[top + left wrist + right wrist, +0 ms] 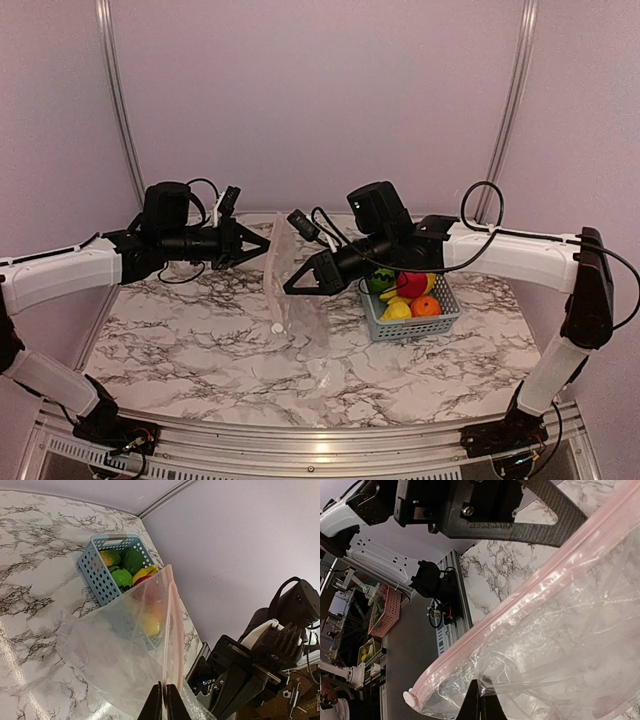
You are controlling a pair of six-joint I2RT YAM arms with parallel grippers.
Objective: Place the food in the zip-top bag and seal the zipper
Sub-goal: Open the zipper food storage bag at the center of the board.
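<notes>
Hanging between the two arms above the middle of the worktop (180, 350), the zip-top bag (300, 315) is stretched at a slant, and its lower crumpled end reaches down to the marble. The top view shows it as a faint, slightly pinkish clear sheet with a small white knob. The wrist views better show the zipper (172, 625), a pinkish strip along the mouth edge, which the right wrist view shows ending in a small white knob (409, 698). The left end effector (164, 705) is clenched on that edge, its fingers pressed together where the strip runs down to them. The right end effector (480, 702) is likewise clenched on the clear film just below the strip, with the left one's black fingers close above it in that view. The food (405, 295) lies heaped in the grey-blue basket (415, 327), just to the right of the bag. From above, green, red, yellow and orange pieces show. The left wrist view looks at part of the basket through the film, so a yellow piece seems to sit inside the bag. Open marble lies left of the bag and toward the near edge. The basket stands closer to the worktop's right edge, under the right arm.
</notes>
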